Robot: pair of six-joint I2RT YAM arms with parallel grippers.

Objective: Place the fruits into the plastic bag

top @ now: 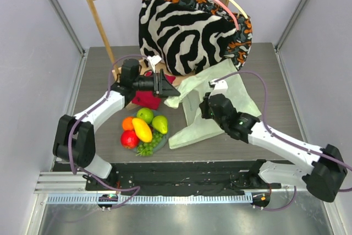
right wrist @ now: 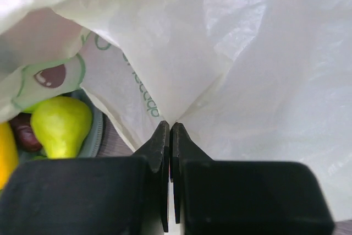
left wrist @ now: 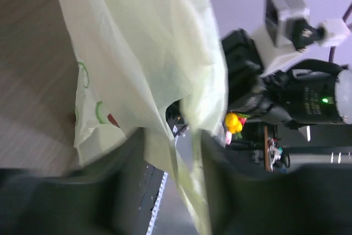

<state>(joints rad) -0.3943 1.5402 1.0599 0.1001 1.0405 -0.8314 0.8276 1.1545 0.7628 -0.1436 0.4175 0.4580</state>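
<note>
The fruits (top: 142,130) lie piled on a round grey plate (top: 164,139) at the table's front left: an orange, green apple, pear, mango, red apple and grapes. The pale-green plastic bag (top: 220,94) spreads crumpled to their right. My left gripper (top: 171,89) hovers at the bag's upper left corner. In the left wrist view its fingers (left wrist: 113,191) stand apart, and a strip of bag film (left wrist: 148,53) hangs loose through the gap. My right gripper (right wrist: 168,126) is shut, with the bag (right wrist: 247,70) pinched at its tips. The pear (right wrist: 60,125) lies just to its left.
A zebra-striped fabric (top: 187,37) hangs on a wooden rack (top: 102,26) at the back. A red cloth (top: 147,99) lies under the left gripper, behind the plate. The right arm (left wrist: 308,97) shows across the left wrist view.
</note>
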